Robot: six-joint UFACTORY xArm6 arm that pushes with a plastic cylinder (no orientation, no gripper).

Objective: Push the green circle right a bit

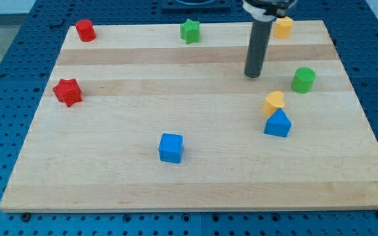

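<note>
The green circle (303, 79) is a short green cylinder at the view's right, on the wooden board (143, 183). My tip (252, 75) is the lower end of a dark rod that comes down from the view's top. It stands on the board to the left of the green circle, with a clear gap between them. It touches no block.
A yellow heart-like block (274, 101) touches a blue triangular block (278, 124) below the green circle. A yellow block (283, 27) and a green star (189, 31) sit at the top. A red cylinder (85, 30), a red star (67, 92) and a blue cube (171, 147) lie leftward.
</note>
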